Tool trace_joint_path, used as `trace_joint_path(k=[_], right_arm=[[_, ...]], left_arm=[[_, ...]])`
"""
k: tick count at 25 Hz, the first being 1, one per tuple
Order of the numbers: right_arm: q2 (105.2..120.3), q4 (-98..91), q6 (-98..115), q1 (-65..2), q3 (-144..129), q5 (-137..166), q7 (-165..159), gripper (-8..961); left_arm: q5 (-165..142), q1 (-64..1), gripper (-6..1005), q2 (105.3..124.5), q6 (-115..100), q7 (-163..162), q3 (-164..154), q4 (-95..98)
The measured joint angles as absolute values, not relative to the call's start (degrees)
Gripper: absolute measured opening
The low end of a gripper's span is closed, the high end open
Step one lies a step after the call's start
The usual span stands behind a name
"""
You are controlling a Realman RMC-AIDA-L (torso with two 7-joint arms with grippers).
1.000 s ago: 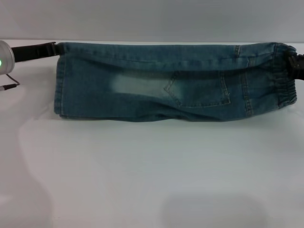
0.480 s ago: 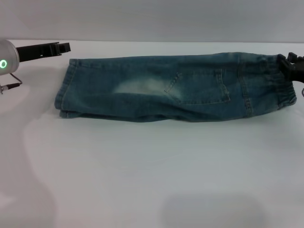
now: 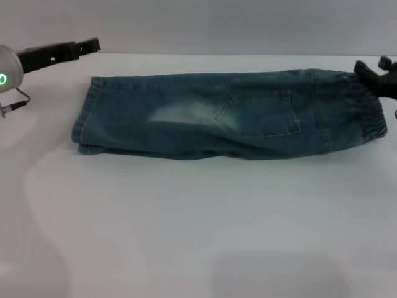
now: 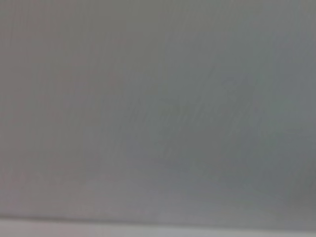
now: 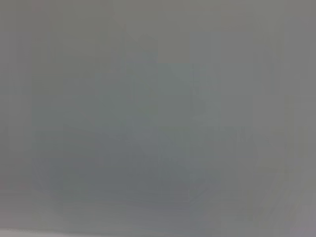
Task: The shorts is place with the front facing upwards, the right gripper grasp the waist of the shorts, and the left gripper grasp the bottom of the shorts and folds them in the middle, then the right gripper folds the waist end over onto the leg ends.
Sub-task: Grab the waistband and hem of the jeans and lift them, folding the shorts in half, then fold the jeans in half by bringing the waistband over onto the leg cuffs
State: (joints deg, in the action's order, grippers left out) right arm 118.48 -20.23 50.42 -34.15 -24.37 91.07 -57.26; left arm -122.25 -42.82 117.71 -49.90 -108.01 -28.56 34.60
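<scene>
- The shorts (image 3: 229, 115) lie folded lengthwise across the far half of the white desk (image 3: 198, 236) — back pocket (image 3: 260, 115) up, waist (image 3: 372, 112) by the right edge, leg ends (image 3: 84, 121) toward the left.
- The right gripper (image 3: 372, 77) sits at the waist's far corner; it is opening to let go.
- The left gripper (image 3: 87, 45) hovers off the hems near the far left corner — its spread is unclear.

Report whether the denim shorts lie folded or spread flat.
Folded lengthwise: the blue-green denim shorts form one narrow strip, square back pocket up, layered edges along the near side.
</scene>
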Motion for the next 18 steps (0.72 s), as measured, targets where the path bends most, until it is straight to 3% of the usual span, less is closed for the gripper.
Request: trace_joint_path(k=[2,4,18], right_arm=[[118.54,-20.3,53.0,-34.1,-24.6,89.9,-56.6,547],[118.57,-19.6,54.5,-34.3,-24.7,89.5,-56.1,547],[118.82,-12.4,46.6,-36.9,-24.0,87.5,-45.9,547]], left_arm=[[-117.8,-41.9,575,117.83,-50.8,-104.4,-28.6,34.3],[-113.7,-41.2,814,118.01,-51.6,-101.3,-28.6,33.7],[-94.4,-35.3,817,118.02,-60.7,-82.9,-28.6,26.8]])
